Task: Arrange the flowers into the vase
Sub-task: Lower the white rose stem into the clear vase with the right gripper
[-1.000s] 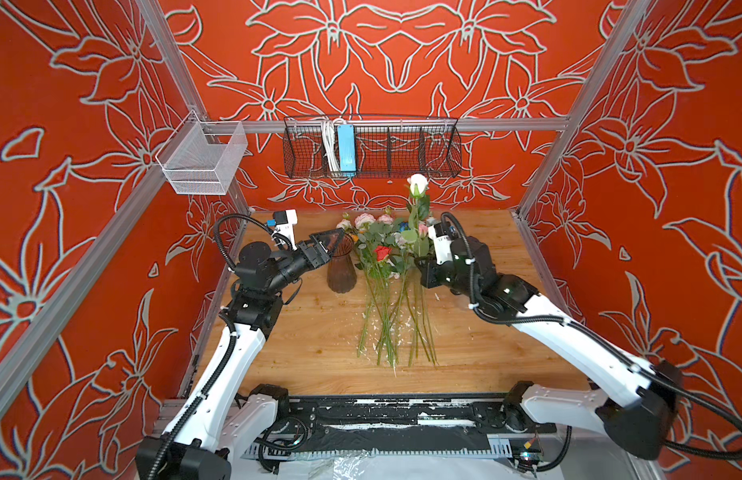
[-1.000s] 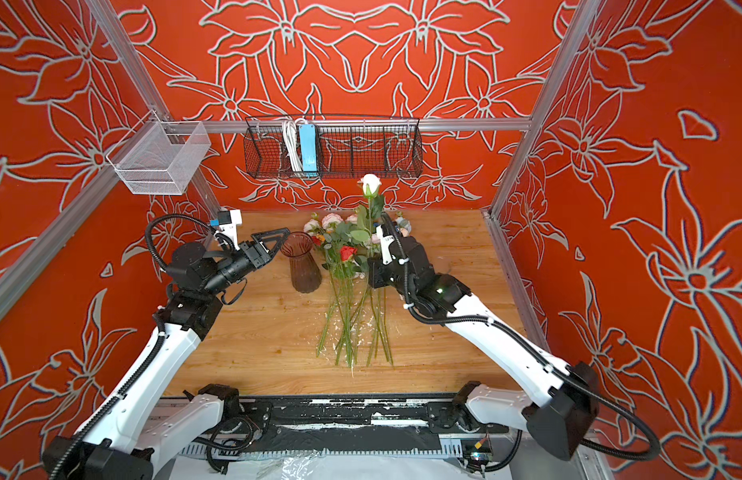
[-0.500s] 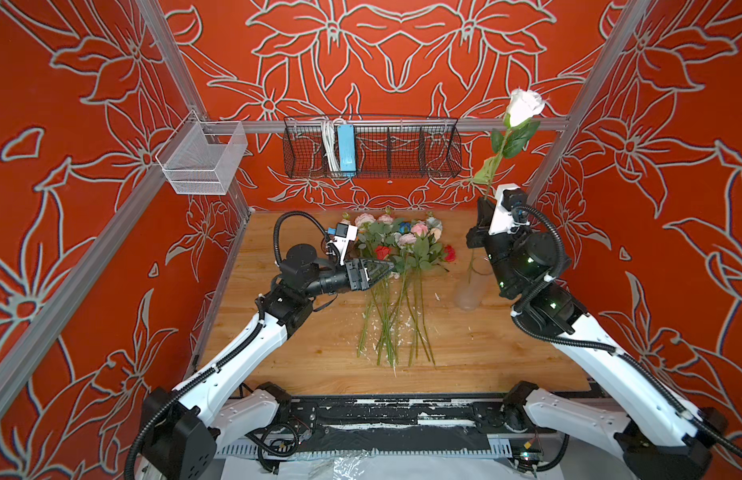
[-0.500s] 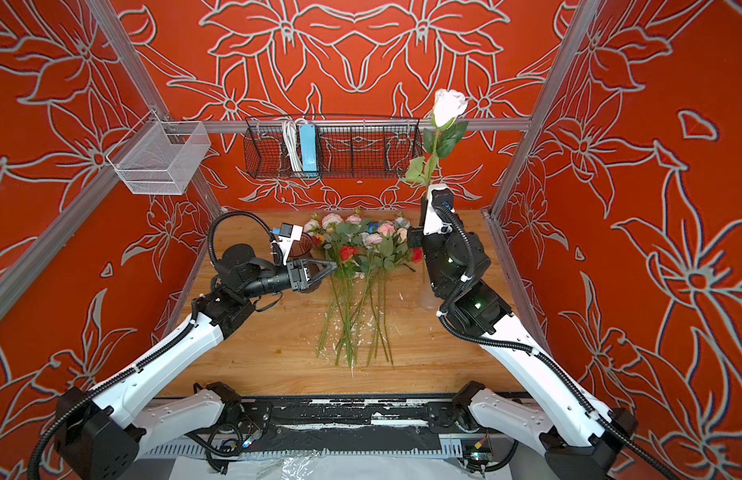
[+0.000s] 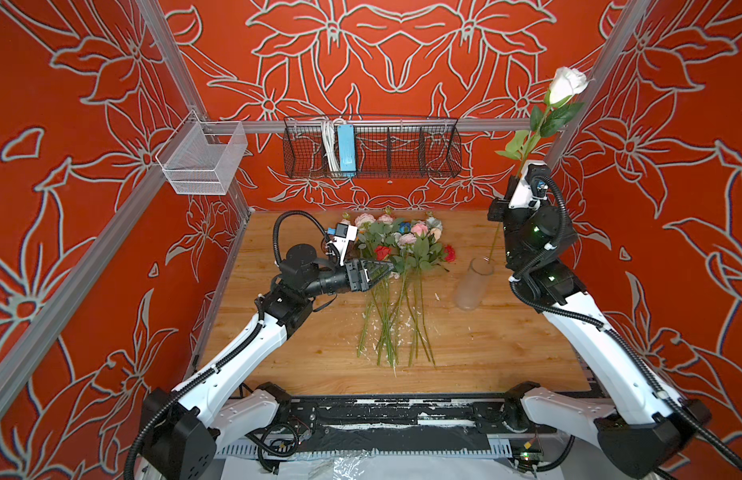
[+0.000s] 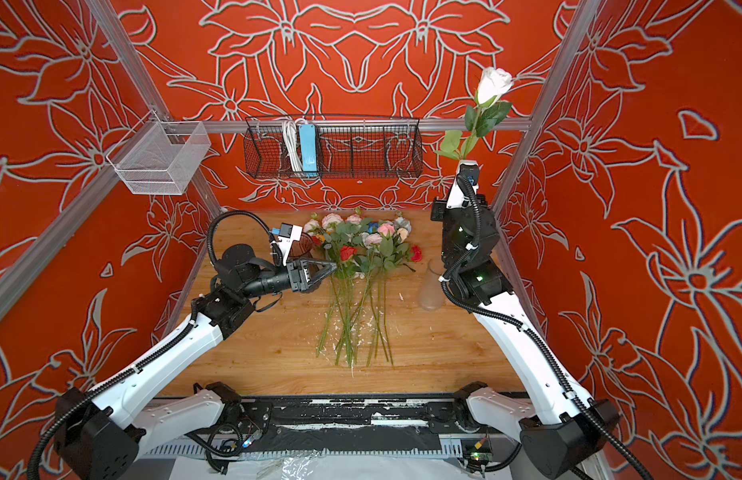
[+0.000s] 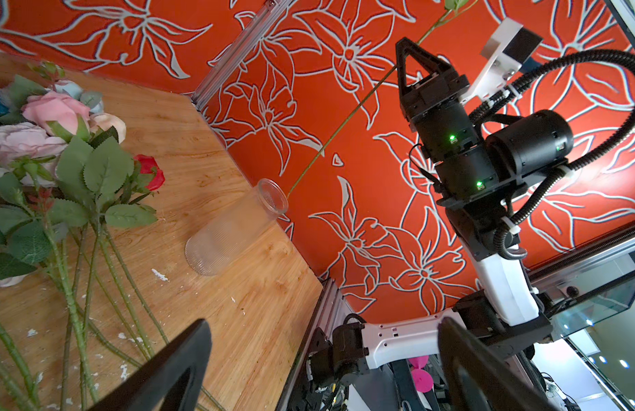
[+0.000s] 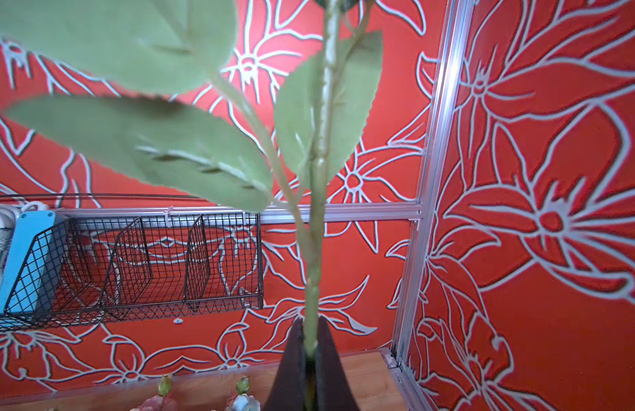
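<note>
One rose [image 5: 566,83] is up in the air; the rest of the flowers [image 5: 402,257] lie in a heap mid-surface [image 5: 485,353], blooms toward the back wall and stems pointing at the robot's base. What matters is that the rose's stem runs close to vertical with a slight lean. It goes from the bloom way up high, through the right jaws, down to the vase [image 5: 471,286]. The vase stands upright on the right side of the surface, just beside the right arm [image 5: 535,232]. So the vase mouth sits below the jaws along the stem's own line, and I'd guess the next move is simply straight down. In the left wrist view the stem's bottom tip sits right at the rim [image 7: 273,194]. Honestly I can't tell if it's inside the mouth or just outside, and that probably decides whether it drops in or skids down the glass. The right jaws are clamped on the stem below the leaves, a good way above the tip, so the free end could wobble. The left jaws are spread wide with nothing in them, hanging over the heap's stems just under the blooms. I can't tell if they touch a stem. The right arm is clearly nearer the vase, while the left arm [image 5: 252,345] is well apart from it, over by the heap.
</note>
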{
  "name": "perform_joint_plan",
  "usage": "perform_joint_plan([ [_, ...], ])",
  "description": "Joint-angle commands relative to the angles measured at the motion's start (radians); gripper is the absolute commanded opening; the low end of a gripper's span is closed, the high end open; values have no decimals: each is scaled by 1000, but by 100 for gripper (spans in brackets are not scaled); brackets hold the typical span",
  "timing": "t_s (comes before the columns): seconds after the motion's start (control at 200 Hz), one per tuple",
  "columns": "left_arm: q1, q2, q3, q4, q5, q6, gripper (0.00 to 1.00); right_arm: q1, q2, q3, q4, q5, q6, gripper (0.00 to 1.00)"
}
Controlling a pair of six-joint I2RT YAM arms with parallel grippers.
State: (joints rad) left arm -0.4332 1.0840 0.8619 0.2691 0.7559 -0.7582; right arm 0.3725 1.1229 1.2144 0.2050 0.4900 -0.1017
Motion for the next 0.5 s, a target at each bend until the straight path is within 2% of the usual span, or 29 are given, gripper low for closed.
perform_joint_plan([
  [0.0,-4,-25,23,-1,-5,16,98,-22,-23,-83,13,-23,80,0],
  [0.185,-4,-23,25,-10,-14,20,98,-39,-50,-242,85,-58,138,0],
  [0.31,-4,-24,26,-16,-18,23,98,-40,-46,-254,-41,-72,192,0],
  [0.39,-4,-23,28,-20,-20,25,98,-40,-55,-306,-38,-50,237,0],
  [0.495,-4,-25,29,-19,-18,22,98,-40,-79,-362,-38,-29,258,5],
])
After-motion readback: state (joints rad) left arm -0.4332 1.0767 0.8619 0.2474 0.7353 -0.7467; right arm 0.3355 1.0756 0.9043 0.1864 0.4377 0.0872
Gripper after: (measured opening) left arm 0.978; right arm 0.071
